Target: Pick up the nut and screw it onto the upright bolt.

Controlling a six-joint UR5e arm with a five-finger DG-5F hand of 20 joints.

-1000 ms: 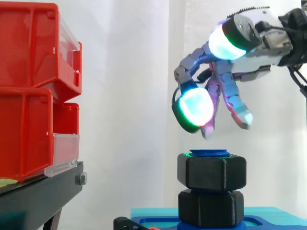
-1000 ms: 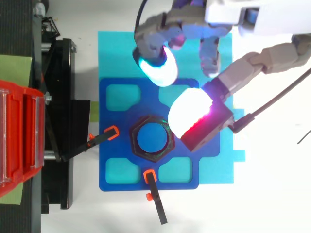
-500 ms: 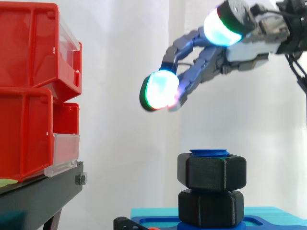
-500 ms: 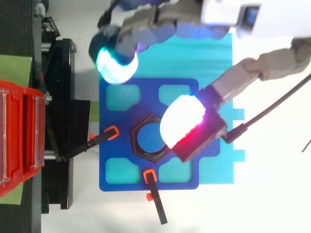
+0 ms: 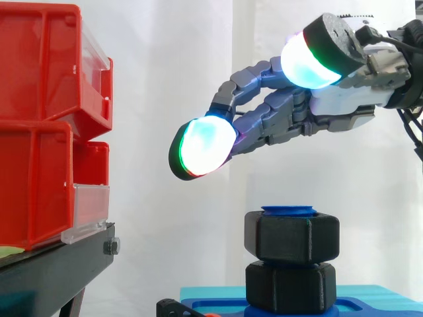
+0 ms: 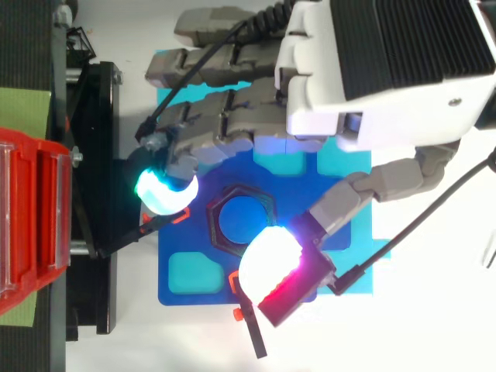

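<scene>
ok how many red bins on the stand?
2, stacked on the black stand: upper red bin at top left, lower red bin directly beneath it. More may sit past the left edge.

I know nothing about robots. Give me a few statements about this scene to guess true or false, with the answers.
1. The hand hovers above the nut without touching it. True.
2. The fingers are curled tight round the nut. False: they are stretched out and hold nothing.
3. The nut sits on the bolt, whose blue top shows through its middle from above. True.
4. In the side view the red bins stand to the right of the bolt. False: they stand to its left.
5. The bolt stands on a yellow plate. False: it stands on a blue plate.
</scene>
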